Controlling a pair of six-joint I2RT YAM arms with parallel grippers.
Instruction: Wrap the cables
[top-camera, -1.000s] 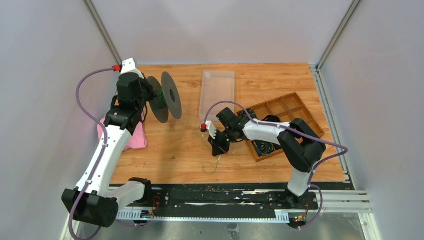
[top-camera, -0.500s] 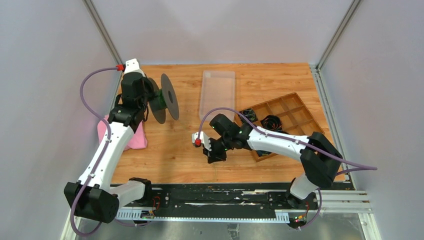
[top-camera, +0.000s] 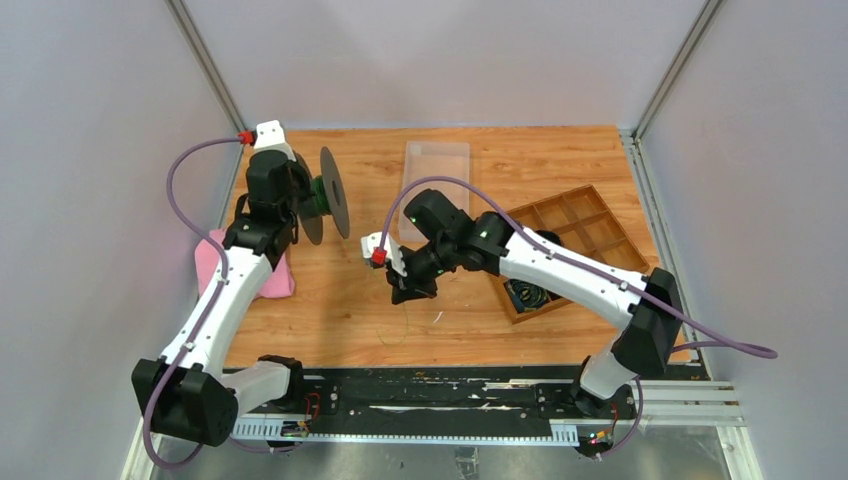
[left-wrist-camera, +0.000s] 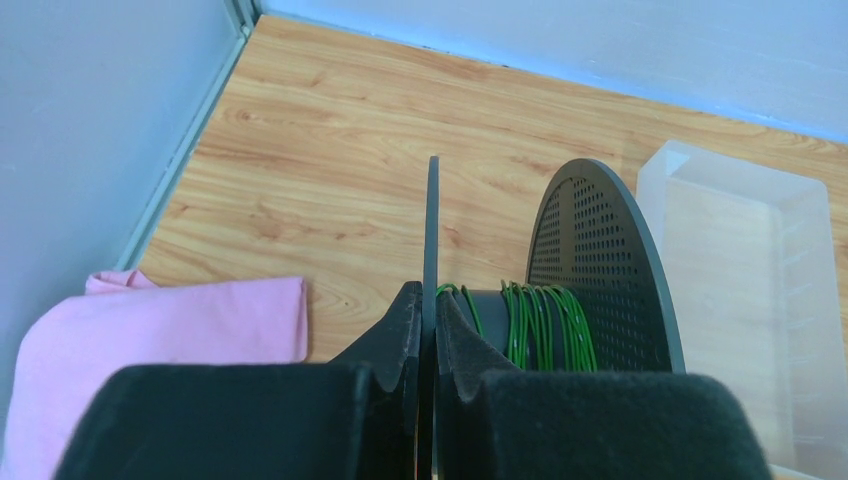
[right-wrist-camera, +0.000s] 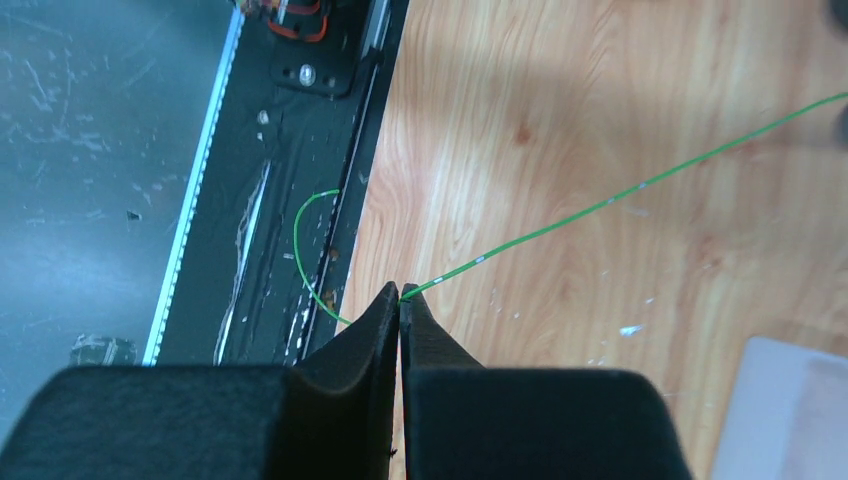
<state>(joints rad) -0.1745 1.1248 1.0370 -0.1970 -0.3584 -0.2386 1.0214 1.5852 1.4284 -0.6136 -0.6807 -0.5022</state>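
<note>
- My right gripper (right-wrist-camera: 400, 295) is pinched fully closed on the green cable (right-wrist-camera: 600, 205). The thin wire comes out right at the tips of the black, matte pads.
- From that pinch the green cable runs up and to the right across the wood. Its short loose end curls to the left over the black rail (right-wrist-camera: 300, 180).
- In the overhead view the right gripper (top-camera: 405, 290) hangs over the middle of the table (top-camera: 520, 160), near its front half.
- My left gripper (left-wrist-camera: 428, 300) is clamped on the thin inner disc of the spool (left-wrist-camera: 600, 250), which I see edge-on as a flat dark blade between the pads.
- The spool is black plastic. Its outer disc is round and dotted with small holes, and green turns of wire sit on the hub between the two discs.
- From above, the left gripper (top-camera: 300, 195) holds the spool (top-camera: 330, 190) on edge at the far left of the table.
- A soft pink cloth (top-camera: 270, 275), folded, lies at the left edge below that arm.
- A clear bin (top-camera: 435, 185), rectangular and frosted, stands just right of the spool.
- A wooden tray (top-camera: 580, 215) with square compartments sits at an angle on the right, with dark coiled cables (top-camera: 528, 294) in its near cells.
- The table is pale wood with a visible grain, and plain grey walls (top-camera: 450, 60) close it in.
</note>
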